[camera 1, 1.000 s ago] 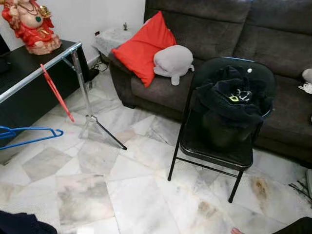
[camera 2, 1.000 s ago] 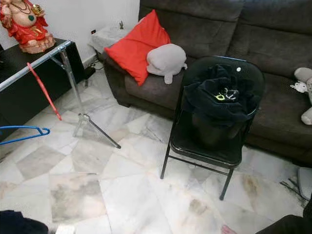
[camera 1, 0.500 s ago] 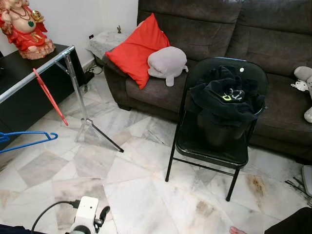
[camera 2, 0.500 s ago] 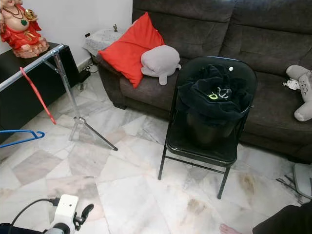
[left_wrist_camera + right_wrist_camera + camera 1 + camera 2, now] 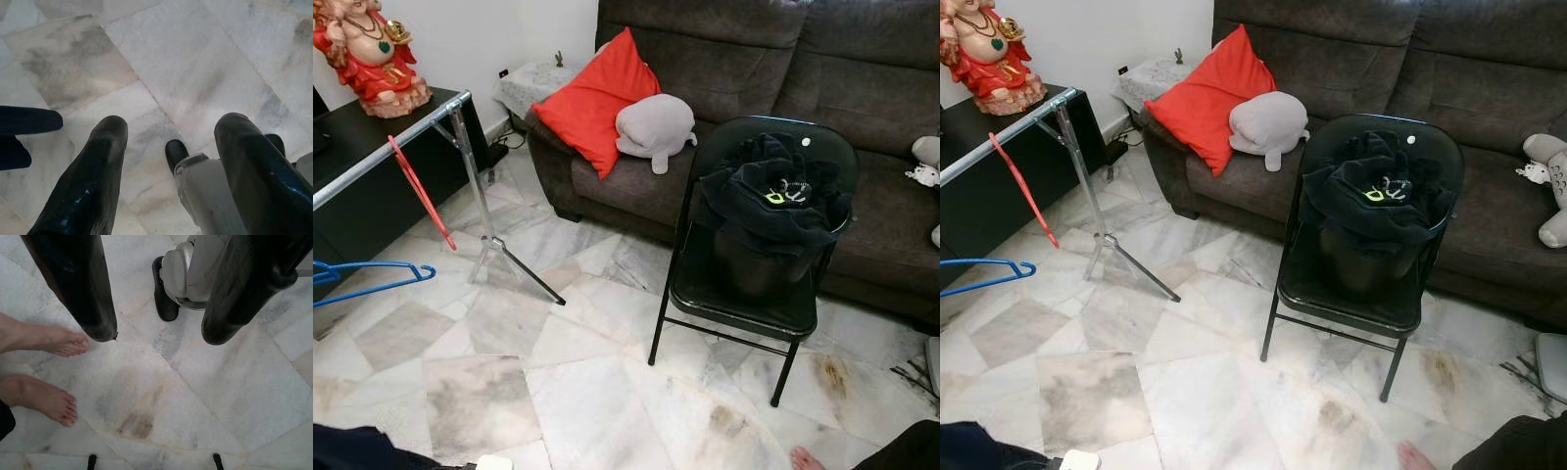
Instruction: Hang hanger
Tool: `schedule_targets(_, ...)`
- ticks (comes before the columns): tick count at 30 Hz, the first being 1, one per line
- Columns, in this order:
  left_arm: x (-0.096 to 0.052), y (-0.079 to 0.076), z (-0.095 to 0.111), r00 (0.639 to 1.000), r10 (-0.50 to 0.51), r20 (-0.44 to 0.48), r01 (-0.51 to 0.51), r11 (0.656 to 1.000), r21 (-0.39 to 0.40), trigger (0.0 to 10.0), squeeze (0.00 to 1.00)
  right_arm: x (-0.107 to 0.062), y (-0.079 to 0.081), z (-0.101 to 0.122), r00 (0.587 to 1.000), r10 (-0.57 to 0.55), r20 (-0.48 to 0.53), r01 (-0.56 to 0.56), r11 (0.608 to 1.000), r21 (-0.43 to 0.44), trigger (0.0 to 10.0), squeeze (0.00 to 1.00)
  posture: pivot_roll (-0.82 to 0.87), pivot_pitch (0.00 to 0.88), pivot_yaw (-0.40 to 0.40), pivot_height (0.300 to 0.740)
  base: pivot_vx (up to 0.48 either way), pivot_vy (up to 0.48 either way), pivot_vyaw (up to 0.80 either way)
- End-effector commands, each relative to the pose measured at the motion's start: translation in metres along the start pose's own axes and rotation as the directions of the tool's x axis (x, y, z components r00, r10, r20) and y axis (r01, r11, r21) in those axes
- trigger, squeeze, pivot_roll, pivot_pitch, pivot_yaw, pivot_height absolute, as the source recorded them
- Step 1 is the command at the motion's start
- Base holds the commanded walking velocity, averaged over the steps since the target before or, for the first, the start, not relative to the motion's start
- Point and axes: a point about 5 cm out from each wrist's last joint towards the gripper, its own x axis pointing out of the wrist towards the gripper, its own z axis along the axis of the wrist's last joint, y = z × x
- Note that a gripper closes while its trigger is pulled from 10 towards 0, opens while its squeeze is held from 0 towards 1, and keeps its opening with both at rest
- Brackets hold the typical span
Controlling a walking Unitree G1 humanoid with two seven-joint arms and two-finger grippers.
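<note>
We see a blue hanger (image 5: 372, 281) at the left edge of the head view, low beside the black cabinet (image 5: 362, 186), and we cannot tell what carries it. A red hanger (image 5: 421, 192) hangs from the silver rail (image 5: 391, 149) of a clothes rack whose tripod leg (image 5: 514, 262) stands on the marble floor (image 5: 597, 392). A red statue (image 5: 367, 54) sits on the cabinet. To the right, a black folding chair (image 5: 754, 284) holds a heap of dark clothing (image 5: 769, 206), in front of a dark grey sofa (image 5: 734, 59) with a red cushion (image 5: 607, 98) and a grey plush toy (image 5: 656, 127).

Our left gripper (image 5: 168, 166) hangs over the floor with its fingers spread and nothing between them. Our right gripper (image 5: 159, 335) also points down at the tiles, fingers apart and empty, near a person's bare feet (image 5: 46, 372).
</note>
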Motion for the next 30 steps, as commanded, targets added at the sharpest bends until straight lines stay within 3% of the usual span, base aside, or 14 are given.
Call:
schedule_targets(1, 0.002, 0.003, 0.002, 1.0, -0.001, -0.014, 0.001, 1.0, -0.002, 10.0, 0.0, -0.001, 0.0, -0.005, 1.0, -0.009, -0.006, 0.009, 1.0, 0.006, 10.0, 0.0, -0.08, 0.088, 0.023, 0.74, 0.0, 0.0, 0.0)
schedule_targets(15, 0.003, 0.002, 0.0, 0.999, 0.007, -0.052, -0.008, 1.0, -0.008, 10.0, 0.0, 0.0, -0.002, 0.001, 1.0, -0.009, -0.002, 0.009, 1.0, -0.026, 10.0, 0.0, -0.08, 0.049, 0.018, 0.74, 0.215, 0.0, 0.0)
schedule_targets(27, 0.0, 0.002, -0.009, 0.995, -0.005, -0.1, 0.005, 1.0, -0.001, 10.0, 0.0, 0.001, 0.0, 0.004, 1.0, -0.013, 0.014, 0.013, 1.0, -0.001, 10.0, 0.0, -0.09, 0.016, 0.031, 0.74, 0.286, 0.0, 0.0)
schedule_targets(28, 0.0, 0.003, -0.009, 0.994, -0.004, -0.105, 0.003, 1.0, -0.001, 10.0, 0.0, 0.002, 0.001, 0.004, 1.0, -0.016, 0.006, 0.016, 1.0, 0.0, 10.0, 0.0, -0.09, 0.018, 0.032, 0.74, 0.292, 0.0, -0.68)
schedule_targets(30, 0.0, 0.005, -0.009, 0.994, 0.0, -0.113, 0.0, 1.0, -0.001, 10.0, 0.0, 0.006, 0.018, 0.004, 1.0, -0.013, -0.024, 0.013, 1.0, 0.001, 10.0, 0.0, -0.09, 0.023, 0.033, 0.74, 0.292, 0.0, -0.73)
